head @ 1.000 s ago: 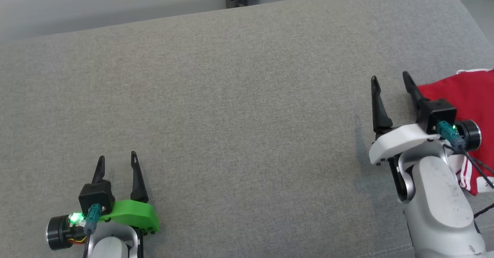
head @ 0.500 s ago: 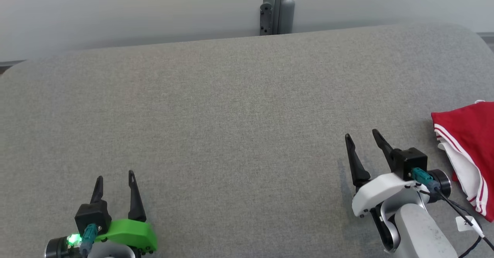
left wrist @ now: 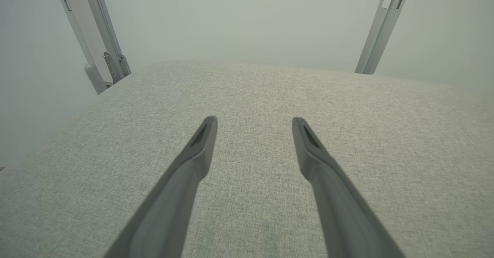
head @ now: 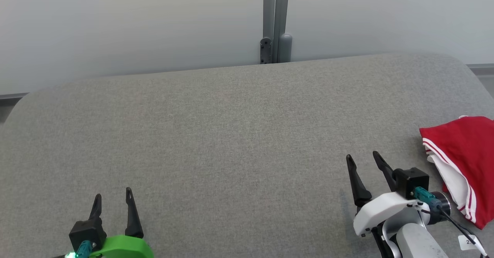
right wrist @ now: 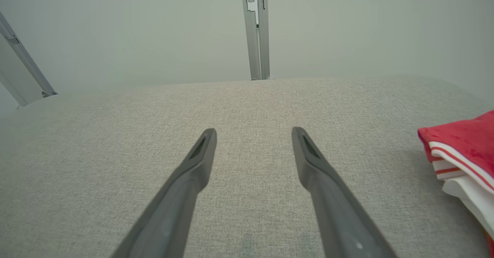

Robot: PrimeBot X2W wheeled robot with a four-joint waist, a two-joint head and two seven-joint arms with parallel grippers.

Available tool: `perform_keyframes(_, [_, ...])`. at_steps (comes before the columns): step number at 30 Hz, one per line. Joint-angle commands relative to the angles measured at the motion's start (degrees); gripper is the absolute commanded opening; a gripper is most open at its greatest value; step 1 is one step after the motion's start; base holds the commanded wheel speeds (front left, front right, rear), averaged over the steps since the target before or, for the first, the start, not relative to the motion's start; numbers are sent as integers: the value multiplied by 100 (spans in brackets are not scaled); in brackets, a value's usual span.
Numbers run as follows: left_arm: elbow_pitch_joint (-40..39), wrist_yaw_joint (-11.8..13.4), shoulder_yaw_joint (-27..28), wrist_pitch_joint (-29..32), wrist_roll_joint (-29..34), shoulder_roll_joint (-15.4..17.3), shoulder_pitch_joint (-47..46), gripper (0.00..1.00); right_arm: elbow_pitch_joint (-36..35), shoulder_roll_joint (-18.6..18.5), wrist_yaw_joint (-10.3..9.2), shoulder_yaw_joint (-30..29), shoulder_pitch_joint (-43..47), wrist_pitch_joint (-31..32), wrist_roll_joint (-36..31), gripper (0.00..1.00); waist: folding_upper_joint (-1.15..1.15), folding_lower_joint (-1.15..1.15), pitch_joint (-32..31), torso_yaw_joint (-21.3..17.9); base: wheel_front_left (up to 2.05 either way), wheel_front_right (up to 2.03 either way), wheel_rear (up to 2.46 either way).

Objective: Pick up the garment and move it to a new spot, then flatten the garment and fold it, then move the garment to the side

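Right pincer [head: 362, 155] withdrew; garment [head: 463, 146] seemingly folded.

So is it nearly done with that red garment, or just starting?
Looks about finished. The red garment lies folded at the right edge of the grey surface. Nothing is in hand: the left gripper and right gripper are both open and apart from it. Nothing obvious is left.

Garment [head: 465, 144] cut off at right edge
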Motion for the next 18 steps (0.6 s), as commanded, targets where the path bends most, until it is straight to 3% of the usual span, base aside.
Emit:
perform_keyframes(1, [-24, -19, 20, 6, -29, 25, 85, 100, -12, -17, -8, -29, 75, -12, 38, 100, 0, 0, -48, -37, 0, 0, 0])
perform_keyframes(8, [20, -90, 41, 5, -102, 25, 143, 100, -15, -15, -8, -58, 86, -12, 85, 100, 0, 0, -65, -59, 0, 0, 0])
perform_keyframes(9, [21, -63, 24, 1, -58, 0, 54, 0, -4, -3, 0, -56, 17, 0, 90, 0, 0, 0, -66, -60, 0, 0, 0])
perform_keyframes(13, [212, -72, 43, 40, -125, -30, 57, 0, 153, 21, 1, -83, 113, 43, 167, 0, 0, 0, -65, -60, 0, 0, 0])
perform_keyframes(18, [189, -149, 132, 234, -681, -27, -27, 0, 81, 18, 1, -190, 101, 227, 742, 0, 0, 0, -57, -57, 0, 0, 0])
